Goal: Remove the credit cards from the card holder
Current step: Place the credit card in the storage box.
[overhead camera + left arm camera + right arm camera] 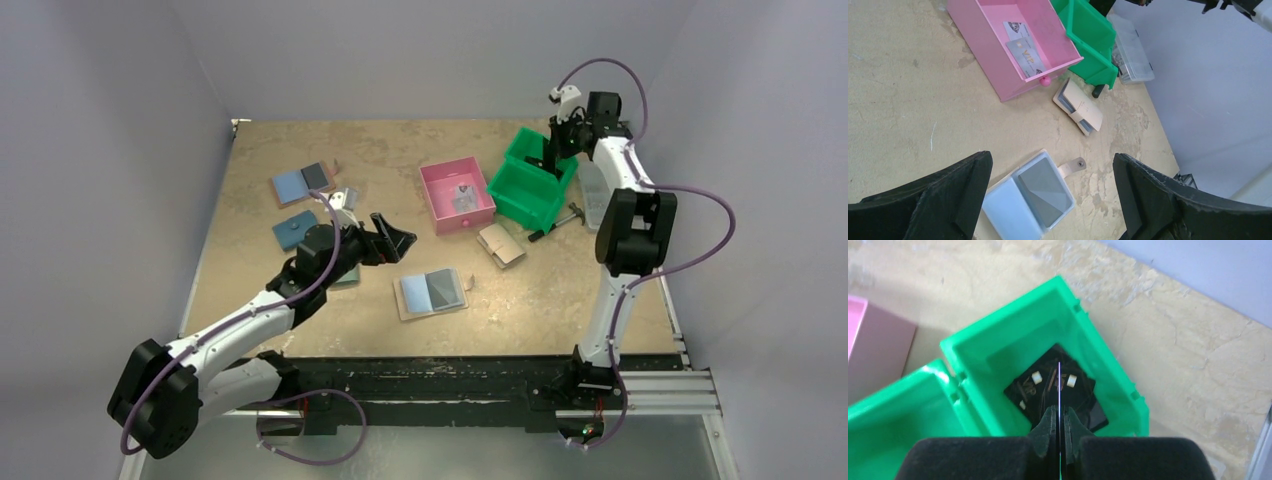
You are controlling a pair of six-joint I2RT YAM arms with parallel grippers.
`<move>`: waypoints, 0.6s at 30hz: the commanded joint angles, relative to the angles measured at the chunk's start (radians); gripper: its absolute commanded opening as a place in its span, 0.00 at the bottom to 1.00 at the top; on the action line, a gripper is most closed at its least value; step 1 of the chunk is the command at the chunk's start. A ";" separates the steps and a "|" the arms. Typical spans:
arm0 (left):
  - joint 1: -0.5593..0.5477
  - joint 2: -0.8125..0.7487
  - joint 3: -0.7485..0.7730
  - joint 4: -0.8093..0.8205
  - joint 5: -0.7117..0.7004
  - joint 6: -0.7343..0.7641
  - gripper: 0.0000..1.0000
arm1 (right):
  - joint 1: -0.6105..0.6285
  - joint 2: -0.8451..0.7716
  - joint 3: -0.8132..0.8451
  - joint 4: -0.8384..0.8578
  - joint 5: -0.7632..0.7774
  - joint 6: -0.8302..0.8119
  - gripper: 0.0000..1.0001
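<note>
While open, card holder (1028, 200) nr wallet (1080, 107), pink drawer (983, 50)

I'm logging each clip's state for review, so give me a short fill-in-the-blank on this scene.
The right gripper pinches a thin card above the bin, whose colour is ____.
The left gripper, over the card holder, has its jaws ____.
The VIP card lies in a box coloured ____.
Missing: green; open; pink.
</note>
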 commanded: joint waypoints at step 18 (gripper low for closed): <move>0.009 -0.096 -0.018 0.017 0.011 0.004 0.99 | -0.013 -0.063 -0.045 0.121 0.200 0.162 0.40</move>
